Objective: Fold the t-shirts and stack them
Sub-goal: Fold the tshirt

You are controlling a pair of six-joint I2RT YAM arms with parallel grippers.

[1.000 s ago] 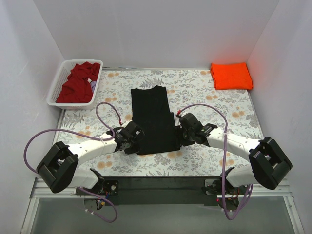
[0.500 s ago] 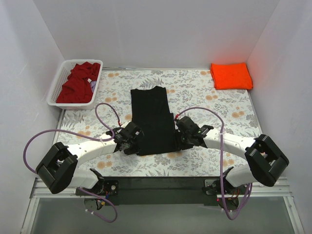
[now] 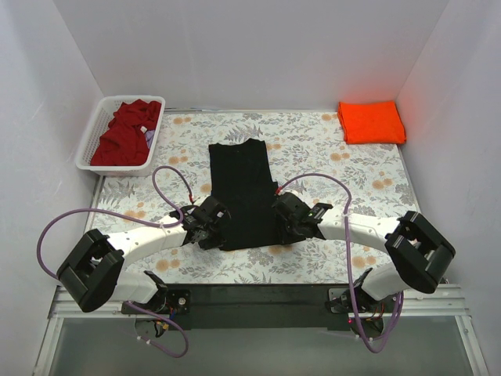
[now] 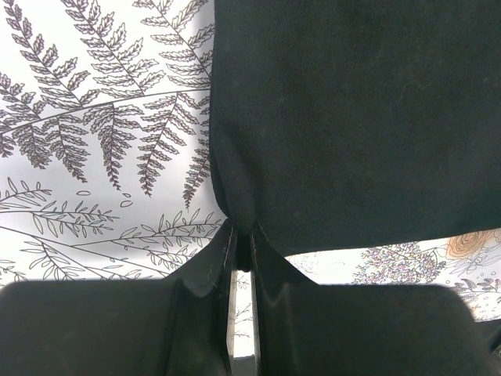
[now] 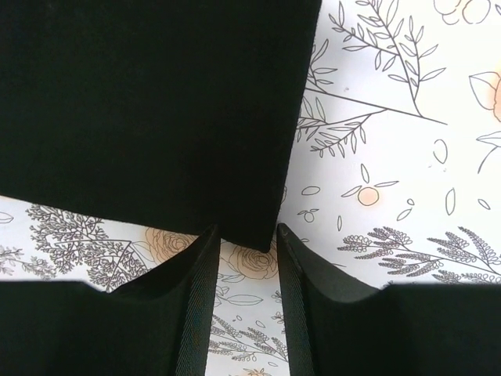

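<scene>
Toward the near edge of the worktop [image 3: 329, 157], about midway along it, we have the black t-shirt [image 3: 244, 188] lying flat as a long narrow strip, sides folded in, collar end pointing at the far edge. We've got the left gripper [image 4: 241, 235] at the near-left corner of the hem, fingers pressed together on a pinch of black cloth that puckers up between them. Over on the other side the right gripper [image 5: 244, 235] straddles the near-right corner, fingers spread with the cloth tip sitting in the gap and nothing clamped yet.

The orange t-shirt [image 3: 372, 122] sits folded in the far right corner, and the dark red t-shirt [image 3: 125, 133] lies bunched in the white basket [image 3: 88, 139] at the far left corner.

We read this as the lengthwise fold done and the crosswise fold being set up. Next, as we judge it, the right fingers need to close on their corner, low enough to catch every layer; then both corners want lifting together and carrying toward the collar, kept level so the hem lands square and the strip doesn't skew
</scene>
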